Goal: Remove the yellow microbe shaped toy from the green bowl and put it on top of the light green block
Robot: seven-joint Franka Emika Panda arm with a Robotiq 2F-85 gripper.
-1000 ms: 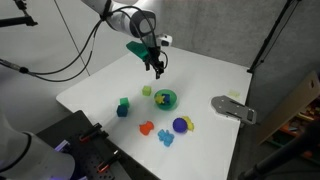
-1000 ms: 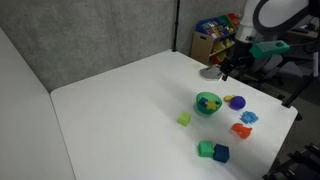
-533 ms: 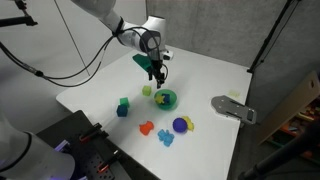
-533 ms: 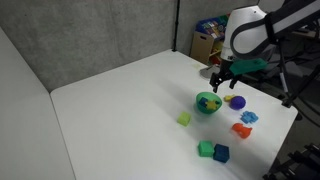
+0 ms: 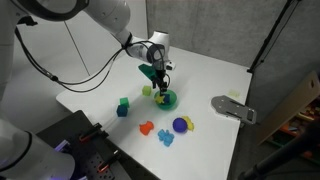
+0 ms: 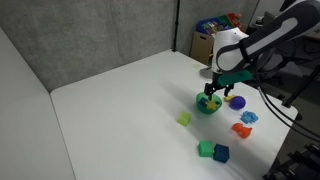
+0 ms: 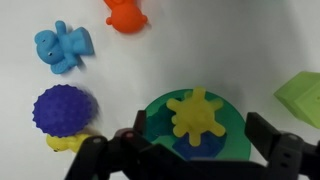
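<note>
The claw [image 7: 182,142] is hanging released, its two dark fingers [image 7: 92,156] spreading wide along the bottom edge of the wrist view, one on each side of the green bowl [image 7: 160,112]. Nothing is sitting between them. In both exterior views the claw [image 5: 158,82] is hovering just above the bowl [image 5: 166,100], near the middle of the white tabletop [image 5: 200,75]. The yellow microbe shaped toy [image 7: 200,113] is lying inside the bowl, star-like arms spreading out, right at the lower centre of the wrist view, so the pick-up is not yet happening. The light green block [image 7: 304,98] is peeking in at the right edge of that view, just beside the bowl and apart from it; in an exterior view the block [image 6: 184,119] is sitting to the lower left of the bowl [image 6: 207,105]. Its top is bare. Toward the left of the wrist view a purple ball [image 7: 62,108], a blue toy [image 7: 62,47] and an orange toy [image 7: 128,14] are lying clear of the bowl. As I judge it, the task is standing at its very first stage — gripping the toy, lifting it out and setting it on the block are all waiting to be done.
</note>
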